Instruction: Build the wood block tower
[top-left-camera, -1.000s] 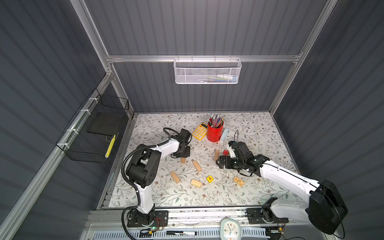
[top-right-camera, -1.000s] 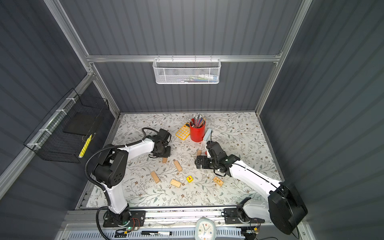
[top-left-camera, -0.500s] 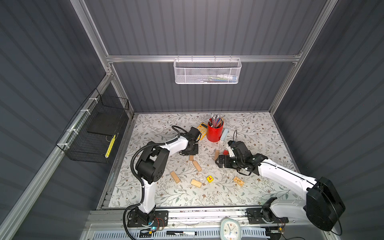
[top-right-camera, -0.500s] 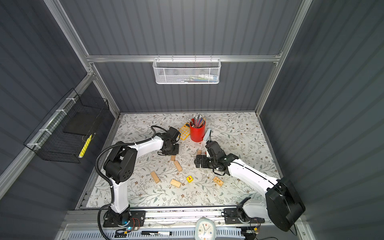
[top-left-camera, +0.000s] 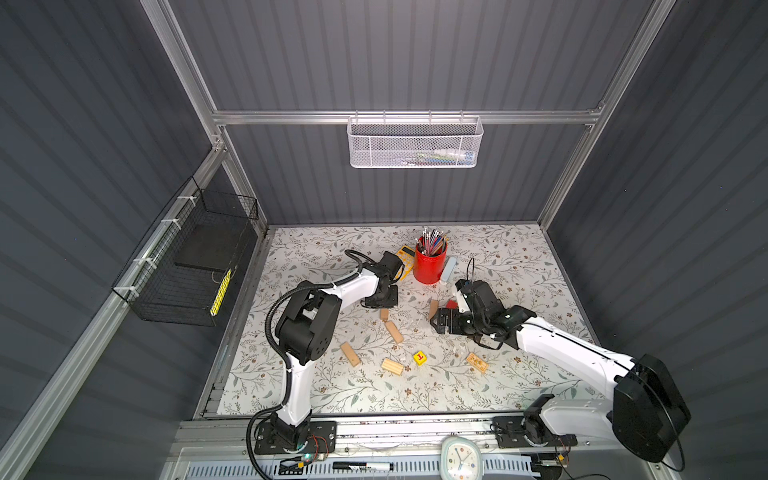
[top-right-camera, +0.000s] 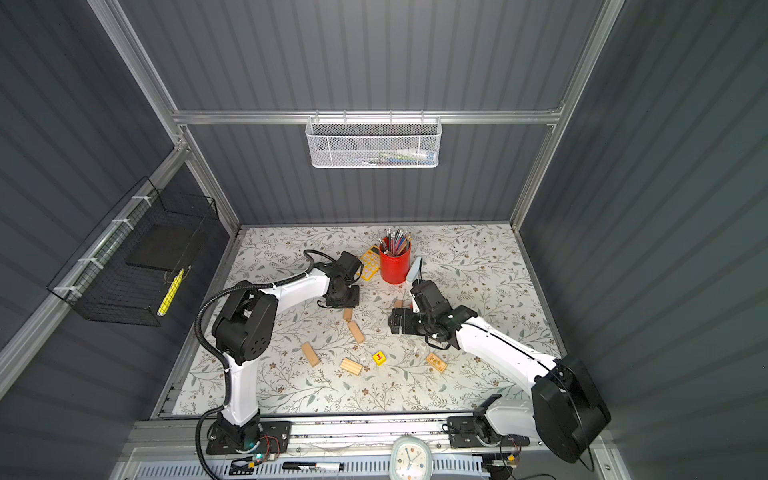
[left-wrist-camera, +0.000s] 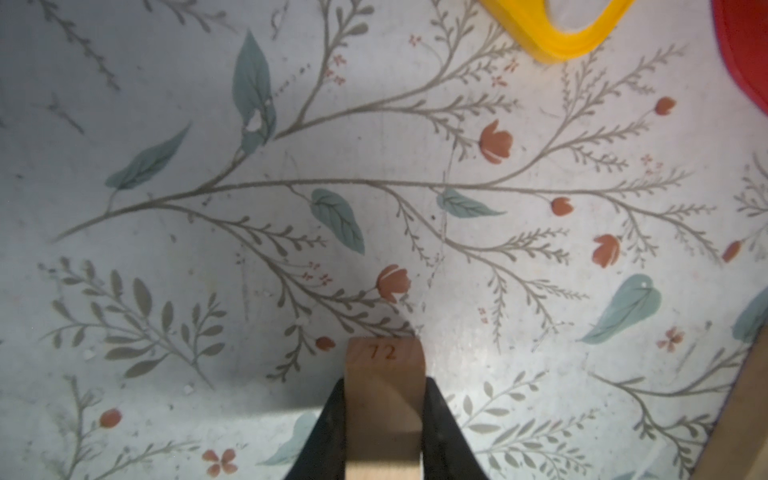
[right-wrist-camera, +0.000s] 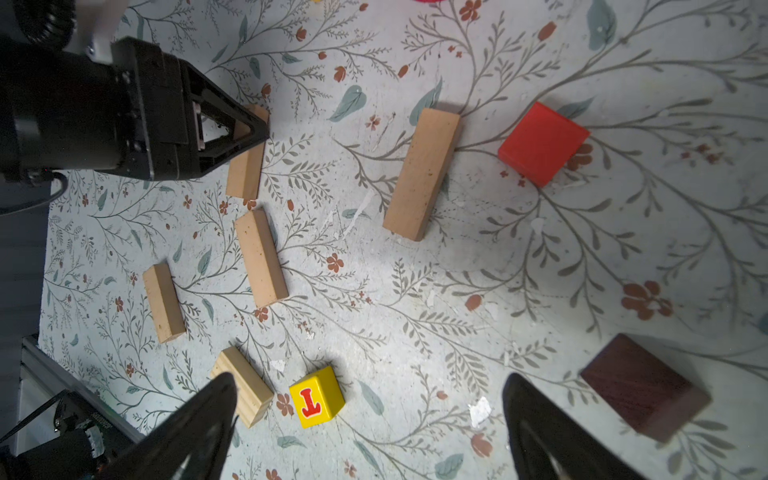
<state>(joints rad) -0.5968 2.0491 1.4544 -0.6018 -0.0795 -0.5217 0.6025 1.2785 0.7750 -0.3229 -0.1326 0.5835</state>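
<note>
No stack stands; the wood block tower's pieces lie scattered on the floral mat. My left gripper is shut on one end of a pale tan block marked 72, low over the mat, also seen in both top views. My right gripper hangs open and empty above the mat, near the yellow lettered cube and a short ridged block. Other tan blocks, the red cube and the dark brown piece lie apart.
A red pencil cup, a yellow calculator and a pale blue-white object stand at the back behind the grippers. A patterned block lies front right. A black wire basket hangs on the left wall.
My left gripper has carried the tan block to the right, toward the middle and the pencil cup. The right arm has barely moved and stays open.
</note>
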